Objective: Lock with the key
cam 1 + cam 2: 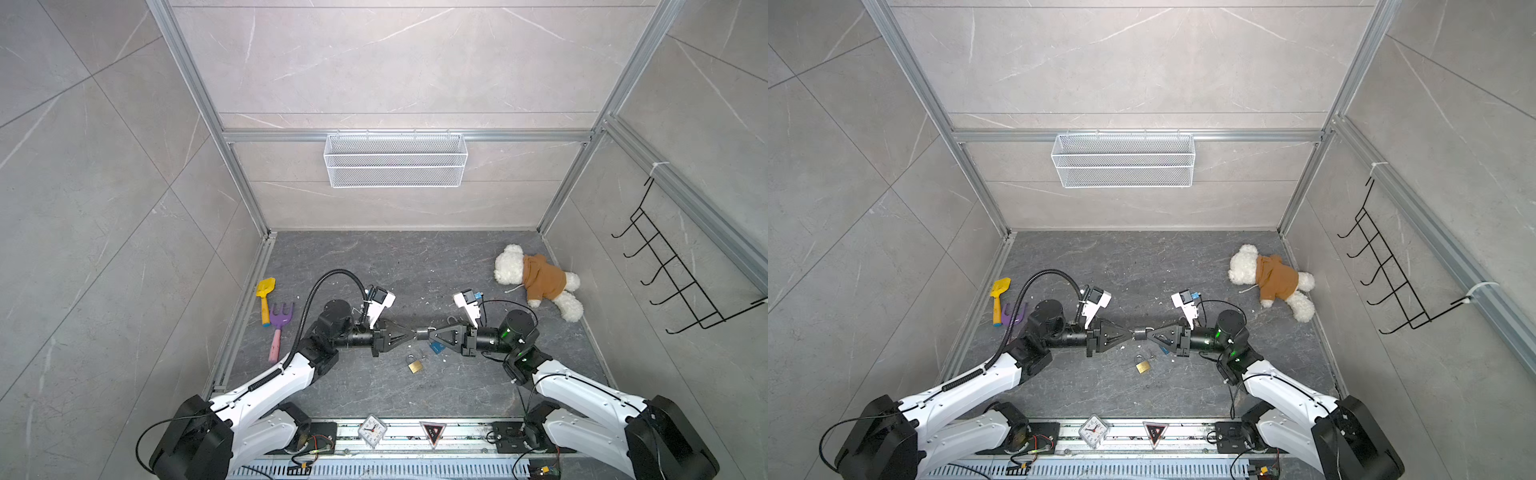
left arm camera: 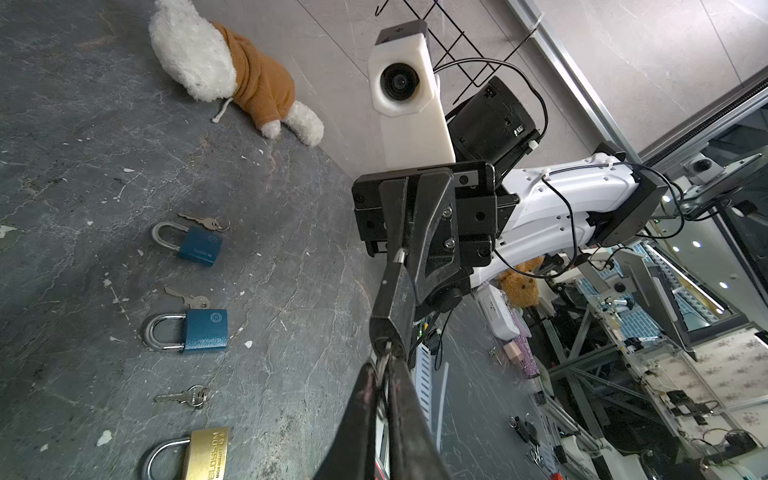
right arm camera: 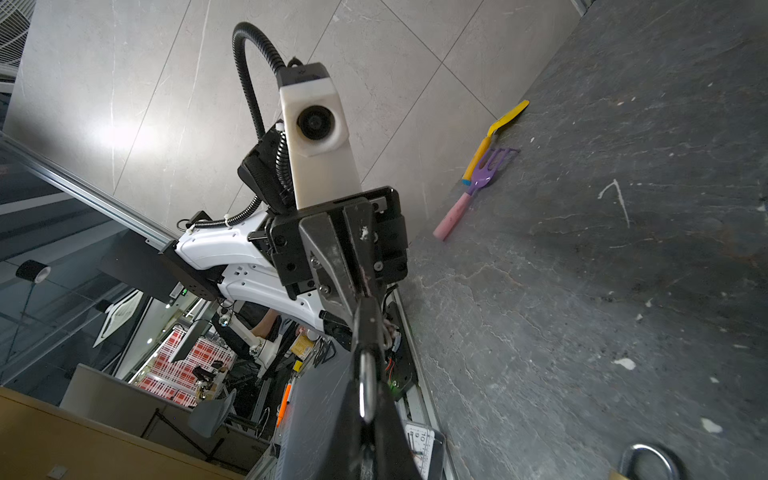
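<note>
A dark padlock [image 1: 422,333] hangs above the table's middle between my two grippers, seen in both top views. My right gripper [image 1: 433,335] is shut on its silver shackle [image 3: 368,386]. My left gripper [image 1: 409,333] meets it tip to tip from the left. It is shut on the key [image 2: 384,358], which sits at the bottom end of the padlock body [image 2: 392,305]. On the table below lie a brass padlock [image 1: 414,365], two blue padlocks [image 2: 199,246] [image 2: 205,331] and three loose keys [image 2: 205,222] [image 2: 187,297] [image 2: 183,397].
A teddy bear [image 1: 540,280] lies at the back right of the table. A yellow toy shovel [image 1: 265,299] and a purple rake [image 1: 279,328] lie by the left wall. A wire basket [image 1: 395,160] hangs on the back wall, a hook rack [image 1: 665,270] on the right. A small clock [image 1: 372,430] sits on the front rail.
</note>
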{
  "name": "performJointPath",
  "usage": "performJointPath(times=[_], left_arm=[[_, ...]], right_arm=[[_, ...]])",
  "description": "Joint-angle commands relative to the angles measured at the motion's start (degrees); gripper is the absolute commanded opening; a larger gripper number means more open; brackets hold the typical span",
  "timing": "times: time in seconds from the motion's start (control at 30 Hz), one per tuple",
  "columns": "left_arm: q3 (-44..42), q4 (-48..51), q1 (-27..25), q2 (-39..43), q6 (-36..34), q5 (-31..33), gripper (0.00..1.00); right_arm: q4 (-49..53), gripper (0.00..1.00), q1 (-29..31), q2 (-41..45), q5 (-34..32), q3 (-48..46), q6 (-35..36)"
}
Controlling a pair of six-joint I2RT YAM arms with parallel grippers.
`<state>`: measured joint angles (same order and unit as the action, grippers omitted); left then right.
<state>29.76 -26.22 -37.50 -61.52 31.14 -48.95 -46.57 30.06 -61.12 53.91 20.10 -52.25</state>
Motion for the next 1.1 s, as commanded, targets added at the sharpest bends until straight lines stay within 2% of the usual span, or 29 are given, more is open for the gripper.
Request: performJointPath(times=[0.0,0.03,0.1,0.37,0.67,1.07], left_arm=[[1.4,-2.7,-0.1,0.4,-0.3,-0.9,0.07],[1.4,-2.6,-0.1,0.5,-0.4,-0.8,0.02],[1.3,-2.6,-0.1,0.6,-0.3,-0.5,0.0],[1.2,-2.6,0.0,1.3,0.8,1.1,0.0],[3.4,-2.0,0.2,-2.3,7.4,0.3,0.0],[2.5,4.0,1.7,1.3,4.5,2.2,0.0]], right_arm=[[-2.0,0.0,-0.1,0.0,-0.3,0.0,1.3],[-2.0,0.0,-0.1,0.0,-0.3,0.0,1.4],[-2.2,0.0,-0.3,0.0,-0.5,-0.3,1.7],[-6.1,0.0,-1.2,0.3,-1.1,-2.2,1.5],[-13.7,0.0,-2.4,1.2,-1.3,-5.1,1.7],[-14.8,0.0,-5.7,4.1,-1.1,-7.2,0.8]])
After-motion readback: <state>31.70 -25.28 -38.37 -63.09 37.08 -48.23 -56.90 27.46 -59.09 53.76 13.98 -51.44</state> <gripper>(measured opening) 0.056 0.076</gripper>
